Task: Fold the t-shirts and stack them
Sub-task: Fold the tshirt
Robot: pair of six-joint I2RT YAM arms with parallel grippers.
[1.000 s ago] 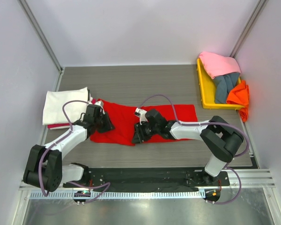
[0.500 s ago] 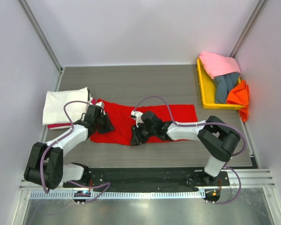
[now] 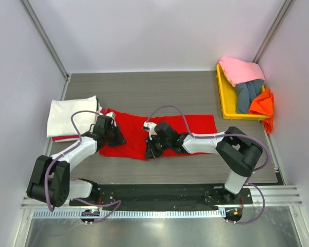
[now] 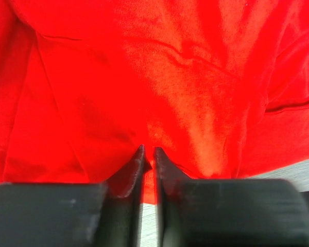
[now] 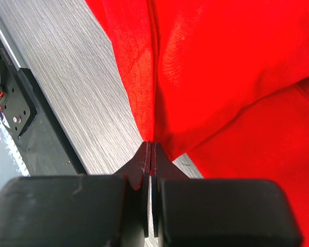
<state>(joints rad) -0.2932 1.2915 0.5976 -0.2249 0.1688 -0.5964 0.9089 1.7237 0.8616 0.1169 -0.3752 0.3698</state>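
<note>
Right end effector closed, t-shirt seemingly crosswise

A grey wood-grain table carries a red shirt spread across its middle, a folded cream shirt stacked on pink cloth at left, and a yellow tray far right.
</note>
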